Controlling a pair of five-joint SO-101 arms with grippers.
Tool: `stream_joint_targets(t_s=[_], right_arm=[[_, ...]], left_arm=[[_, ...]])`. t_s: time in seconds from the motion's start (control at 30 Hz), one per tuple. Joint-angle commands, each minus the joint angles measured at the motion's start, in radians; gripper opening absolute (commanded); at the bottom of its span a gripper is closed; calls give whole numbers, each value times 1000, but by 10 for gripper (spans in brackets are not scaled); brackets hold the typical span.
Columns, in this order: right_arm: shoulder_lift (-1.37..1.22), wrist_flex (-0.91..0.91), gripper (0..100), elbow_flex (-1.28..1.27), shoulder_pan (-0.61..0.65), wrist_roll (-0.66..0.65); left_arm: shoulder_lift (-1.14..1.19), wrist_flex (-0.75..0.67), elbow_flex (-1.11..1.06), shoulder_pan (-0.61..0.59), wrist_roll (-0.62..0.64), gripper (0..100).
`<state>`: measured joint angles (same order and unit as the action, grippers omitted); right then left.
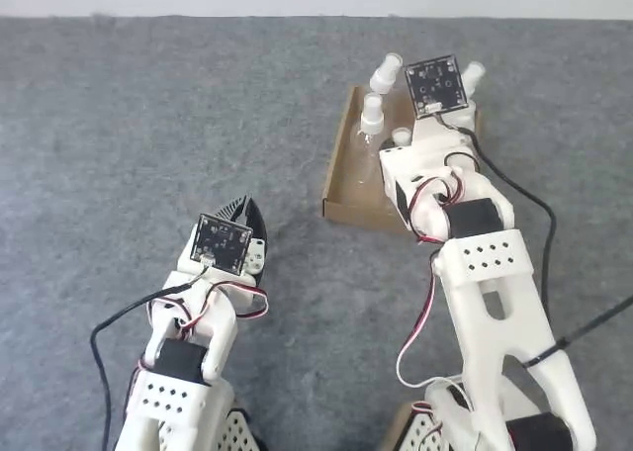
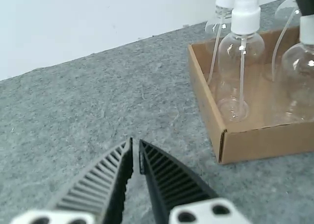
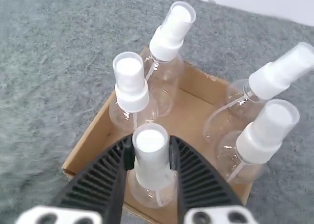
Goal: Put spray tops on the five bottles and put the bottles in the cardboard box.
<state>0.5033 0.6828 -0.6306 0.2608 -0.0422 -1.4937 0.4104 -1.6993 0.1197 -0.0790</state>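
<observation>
The cardboard box (image 1: 348, 212) (image 3: 91, 144) sits on the grey mat right of centre and holds several clear bottles with white spray tops. In the right wrist view my right gripper (image 3: 151, 144) is over the box's near side, shut on the white spray top of the nearest bottle (image 3: 150, 182), which stands upright inside the box. Other bottles (image 3: 130, 81) (image 3: 172, 30) (image 3: 267, 130) stand around it. In the high view this bottle's top (image 1: 402, 135) peeks out beside the right wrist. My left gripper (image 1: 244, 207) (image 2: 136, 142) hovers over the bare mat left of the box, shut and holding nothing.
Grey felt mat (image 1: 148, 125) covers the table, with open room left of and in front of the box. A white wall runs along the far edge. Cables trail from both arms near the front edge. The box's near wall (image 2: 260, 140) faces the left gripper.
</observation>
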Motion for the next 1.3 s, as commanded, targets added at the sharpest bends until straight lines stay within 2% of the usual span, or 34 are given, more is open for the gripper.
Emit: stream_joint_targets(t_s=[0.0,0.23,0.37,0.53,0.77,1.27], right_arm=[[10,-21,48,25,-10,63],[10,-21,48,23,-10,69],[7,-21,47,23,-10,133],[8,-25,47,12,-10,140],[13,-119,47,-68,-10,143],[15,-110,54,-68,-10,143]], left_arm=[[-17,-14,8,0,-8,12],[-17,-14,8,0,-8,12],[-17,-14,8,0,-8,12],[-17,-14,8,0,-8,12],[-17,-14,8,-2,-8,12],[-15,-14,8,0,-8,12]])
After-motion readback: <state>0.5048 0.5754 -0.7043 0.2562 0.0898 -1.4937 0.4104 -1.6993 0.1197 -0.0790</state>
